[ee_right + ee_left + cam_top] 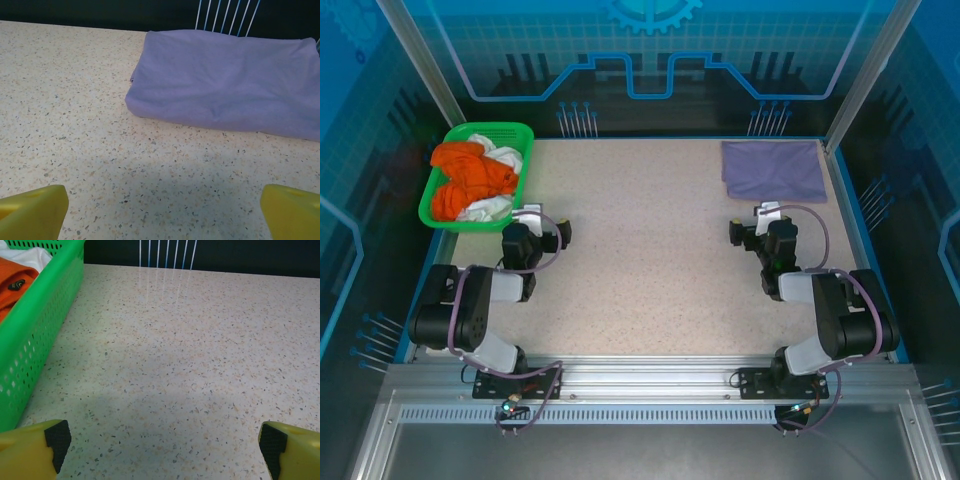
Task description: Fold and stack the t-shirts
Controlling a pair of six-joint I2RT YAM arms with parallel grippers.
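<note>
nearest the left wrist lens: left fingers (30, 452), yellow, black pads (59, 437) turned inward, spread wide and released, nothing between them. bare table (190, 365) is seen through the gap. right fingers (35, 212) are caught at the bottom corners of the right wrist view, likewise spread wide, nothing grasped.

lavender t-shirt (225, 90) is seen from the right wrist as a folded pad lying flat ahead of the right fingers, apart from them, a rounded fold turned toward the lens. lettering cannot be made out. from above it is placed at the far right corner of the table, near the far edge.

green basket (35, 335) is given by the left wrist as a perforated wall along the left side, resting on the table. from above it is placed at the far left corner, just beyond the left arm (470, 310). orange t-shirts (468, 180) and white t-shirts (490, 208) are seen crumpled together inside it; how many of each cannot be told. a small dark tag (16, 285) is noted on orange cloth in the left wrist view.

from above, both arms are seen bent at the elbow, right arm (830, 310) opposite the left, bases set by an aluminium rail (650, 385) at the near edge.

surface: pale speckled stone look, matte, a soft shadow cast ahead of each pair of fingers. room: blue panels (360, 120) with line patterns on three sides, a dark back strip marked with thin white vertical lines.
</note>
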